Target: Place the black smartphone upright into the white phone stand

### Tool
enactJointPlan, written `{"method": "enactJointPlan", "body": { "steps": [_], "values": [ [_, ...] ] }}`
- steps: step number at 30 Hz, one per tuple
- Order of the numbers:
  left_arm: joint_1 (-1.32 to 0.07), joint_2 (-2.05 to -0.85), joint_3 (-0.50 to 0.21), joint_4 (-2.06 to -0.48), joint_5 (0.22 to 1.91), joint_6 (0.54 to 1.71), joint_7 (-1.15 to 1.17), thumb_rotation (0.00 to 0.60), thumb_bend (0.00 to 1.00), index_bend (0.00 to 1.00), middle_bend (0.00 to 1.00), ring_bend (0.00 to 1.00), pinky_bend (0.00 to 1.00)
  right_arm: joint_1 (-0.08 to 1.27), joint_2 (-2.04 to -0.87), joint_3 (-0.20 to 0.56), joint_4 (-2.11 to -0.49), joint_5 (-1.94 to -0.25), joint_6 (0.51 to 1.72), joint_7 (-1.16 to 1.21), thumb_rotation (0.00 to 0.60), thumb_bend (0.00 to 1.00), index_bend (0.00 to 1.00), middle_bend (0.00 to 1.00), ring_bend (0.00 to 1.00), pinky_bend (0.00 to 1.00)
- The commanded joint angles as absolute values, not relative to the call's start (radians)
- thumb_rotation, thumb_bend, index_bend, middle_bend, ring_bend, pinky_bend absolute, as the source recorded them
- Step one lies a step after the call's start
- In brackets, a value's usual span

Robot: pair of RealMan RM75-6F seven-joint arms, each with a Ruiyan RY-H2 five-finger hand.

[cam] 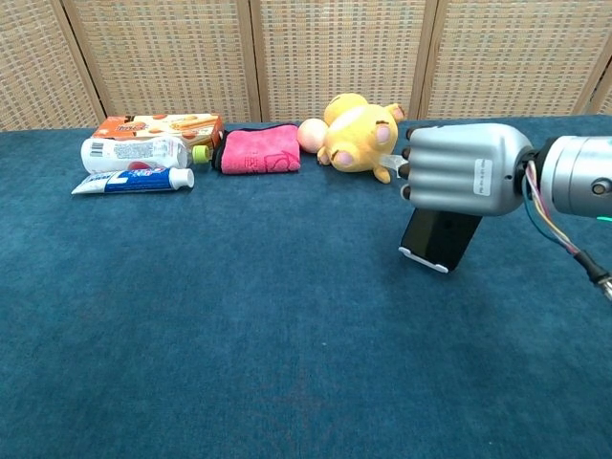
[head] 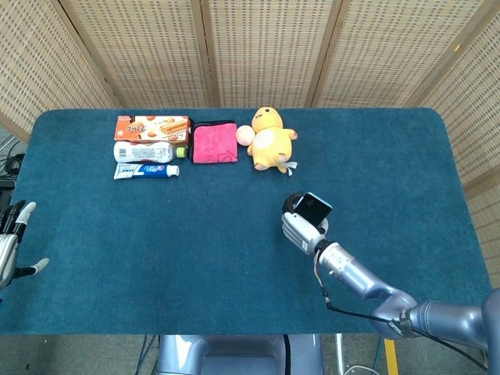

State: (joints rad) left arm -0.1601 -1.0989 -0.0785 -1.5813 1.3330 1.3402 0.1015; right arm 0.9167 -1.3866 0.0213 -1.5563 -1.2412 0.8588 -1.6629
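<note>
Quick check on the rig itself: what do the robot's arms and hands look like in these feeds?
The right hand has a silver metallic shell with dark fingertips and a small white label with dark print on its back. Its forearm is silver-grey and cylindrical, with a thin dark cable looping beneath it; coloured wires show at the wrist in the chest view. The left hand, at the frame edge, is grey with dark fingers and pale tips.

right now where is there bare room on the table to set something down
Bare cloth runs across the near half, left of the right hand at the phone stand. The far edge is crowded: cracker box, bottle, toothpaste, pink towel, plush toy.
</note>
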Motion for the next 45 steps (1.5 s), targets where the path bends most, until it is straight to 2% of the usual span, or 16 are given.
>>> {"method": "enactJointPlan", "body": {
  "steps": [1,4,10,33,39,42,43,45],
  "values": [
    [-0.160,-1.099,-0.078,-1.582,1.333,1.340,0.103,0.600,0.00,0.00,0.00,0.00,0.00,0.918,-1.385,0.017,-1.557,-1.230,0.871,-1.666,0.600,0.44,0.26,0.11,0.11,0.27],
    [-0.160,-1.099,-0.077,-1.582,1.333,1.340,0.104,0.600,0.00,0.00,0.00,0.00,0.00,0.920,-1.385,0.012,-1.558,-1.224,0.880,-1.666,0.600,0.44,0.23,0.06,0.03,0.20],
    [-0.160,-1.100,-0.076,-1.582,1.334,1.343,0.105,0.600,0.00,0.00,0.00,0.00,0.00,0.920,-1.386,-0.006,-1.554,-1.221,0.896,-1.661,0.600,0.44,0.21,0.02,0.00,0.18],
    [-0.158,-1.099,-0.072,-1.580,1.341,1.347,0.102,0.600,0.00,0.00,0.00,0.00,0.00,0.898,-1.358,-0.052,-1.569,-1.256,0.973,-1.604,0.600,0.44,0.19,0.01,0.00,0.18],
    [-0.156,-1.093,-0.071,-1.583,1.347,1.349,0.092,0.600,0.00,0.00,0.00,0.00,0.00,0.859,-1.272,-0.050,-1.674,-1.300,1.066,-1.561,0.600,0.44,0.18,0.00,0.00,0.18],
    [-0.151,-1.085,-0.068,-1.587,1.357,1.358,0.074,0.600,0.00,0.00,0.00,0.00,0.00,0.799,-1.196,-0.053,-1.748,-1.368,1.177,-1.445,0.600,0.43,0.18,0.00,0.00,0.18],
    [-0.149,-1.082,-0.068,-1.588,1.361,1.362,0.067,0.600,0.00,0.00,0.00,0.00,0.00,0.777,-1.178,-0.054,-1.763,-1.386,1.212,-1.401,0.600,0.41,0.18,0.00,0.00,0.18],
    [-0.144,-1.076,-0.065,-1.590,1.373,1.372,0.051,0.600,0.00,0.00,0.00,0.00,0.00,0.715,-1.136,-0.067,-1.785,-1.432,1.299,-1.278,0.600,0.29,0.17,0.00,0.00,0.18]
  ]
}}
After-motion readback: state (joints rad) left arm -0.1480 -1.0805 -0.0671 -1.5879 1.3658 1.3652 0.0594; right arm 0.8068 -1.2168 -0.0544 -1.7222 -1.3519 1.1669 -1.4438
